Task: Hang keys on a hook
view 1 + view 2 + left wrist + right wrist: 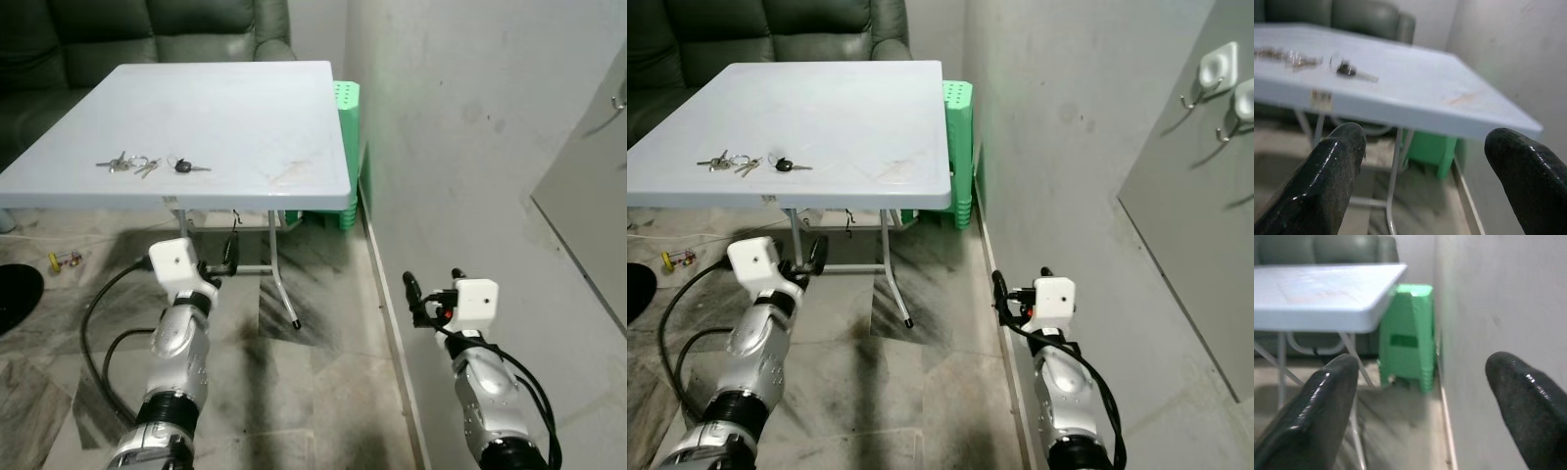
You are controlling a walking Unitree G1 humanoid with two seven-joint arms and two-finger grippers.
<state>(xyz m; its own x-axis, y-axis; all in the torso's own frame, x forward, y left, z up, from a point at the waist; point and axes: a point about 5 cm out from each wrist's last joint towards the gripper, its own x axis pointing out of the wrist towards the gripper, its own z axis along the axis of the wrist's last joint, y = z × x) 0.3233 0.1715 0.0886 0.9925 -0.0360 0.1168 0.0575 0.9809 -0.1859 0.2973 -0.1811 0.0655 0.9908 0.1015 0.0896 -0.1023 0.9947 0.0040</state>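
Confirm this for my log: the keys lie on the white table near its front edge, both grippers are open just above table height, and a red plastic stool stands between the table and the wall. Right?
Not quite. The stool is green, not red, as the right wrist view shows plainly. The rest holds: the keys lie on the white table near its front edge, and the left gripper and right gripper are open just above table height.

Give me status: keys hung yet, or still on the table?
Nothing done: the keys lie on the white table. Nothing in hand: the left gripper is open, before the table edge; the right gripper is open by the wall. Left: pick the keys up, hang them on a hook.
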